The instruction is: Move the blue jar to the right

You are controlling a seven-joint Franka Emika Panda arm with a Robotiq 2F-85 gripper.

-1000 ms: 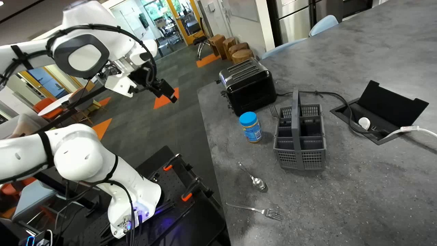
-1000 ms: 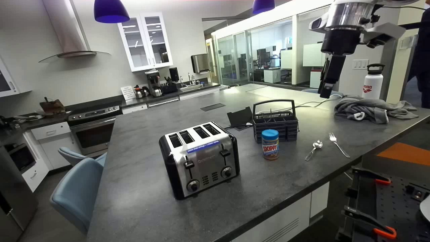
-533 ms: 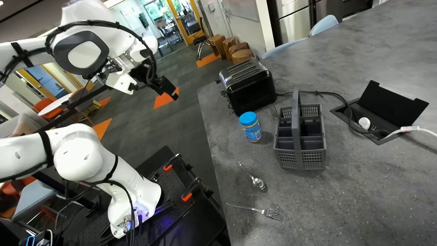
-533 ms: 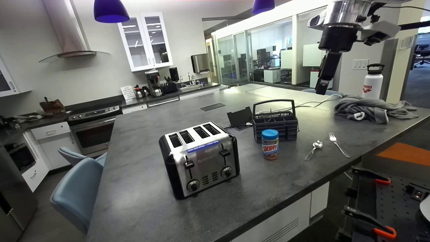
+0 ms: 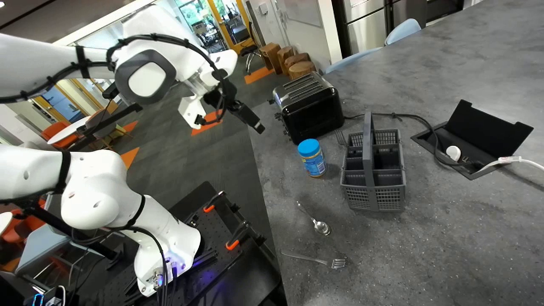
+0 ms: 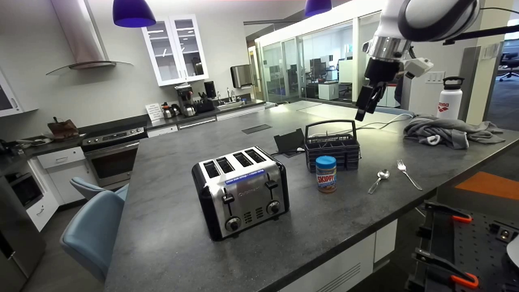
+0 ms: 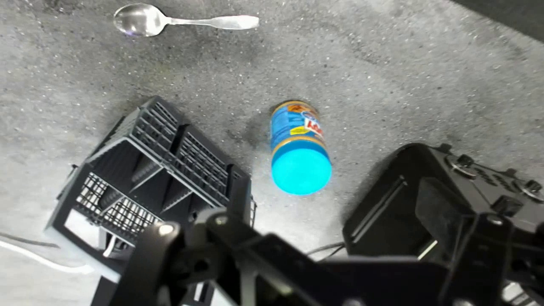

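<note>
Blue jar stands lower than end effector — well apart.

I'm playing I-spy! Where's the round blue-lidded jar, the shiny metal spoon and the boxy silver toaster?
Blue-lidded jar [image 6: 326, 177]: in an exterior view, on its label.
Metal spoon [image 7: 189, 21]: in the wrist view, on its handle.
Silver toaster [image 6: 244, 200]: in an exterior view, on its front.

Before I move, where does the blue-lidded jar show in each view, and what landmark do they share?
In an exterior view: the jar is just right of the middle, below the toaster.
In an exterior view: the jar is right of the middle, right of the toaster.
In the wrist view: the jar is near the middle, left of the toaster.
Shared landmark: the toaster, in all three views.
</note>
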